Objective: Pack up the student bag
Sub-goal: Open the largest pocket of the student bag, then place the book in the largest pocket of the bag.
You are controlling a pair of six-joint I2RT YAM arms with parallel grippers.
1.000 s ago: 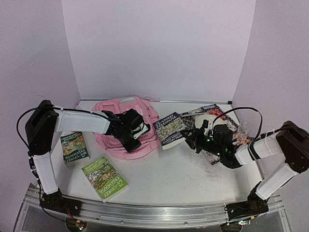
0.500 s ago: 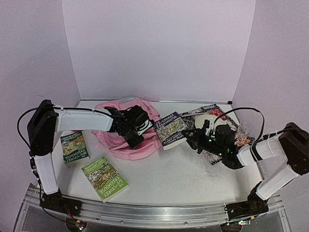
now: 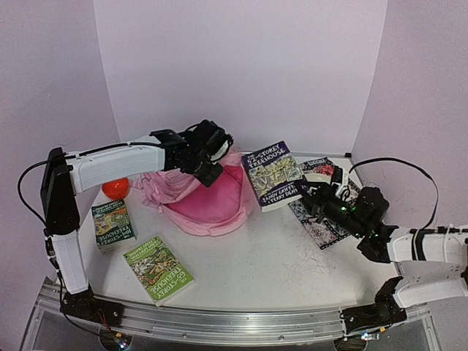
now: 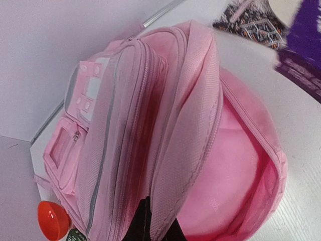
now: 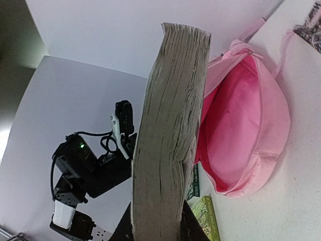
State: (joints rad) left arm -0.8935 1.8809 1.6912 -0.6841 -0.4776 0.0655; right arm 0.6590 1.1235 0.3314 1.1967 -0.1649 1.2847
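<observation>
Item: large soft pink fabric backpack (image 3: 212, 201), lying at the back left of the white table (image 3: 278, 270), its main compartment gaping open toward the right and showing a bare pink lining. The left gripper (image 3: 209, 172) is sitting at the backpack's upper rim, jaws pinched together on the fabric edge of the opening and holding that flap raised above the rest of the bag; in the left wrist view the dark fingertips (image 4: 143, 223) are biting the rim beside the zip. The right gripper (image 3: 311, 196) is hanging just right of the backpack's mouth, clamped on a thick purple-covered paperback book (image 3: 274, 174), which is tilting in the air beside the opening without touching the bag. A small orange-red ball (image 3: 115, 188) is resting against the backpack's left side. Two green paperback books are lying flat in front of the backpack, one near its left (image 3: 112, 224), one further forward (image 3: 158, 269). A black-and-white patterned cloth (image 3: 325, 223) is lying well right of the backpack.
</observation>
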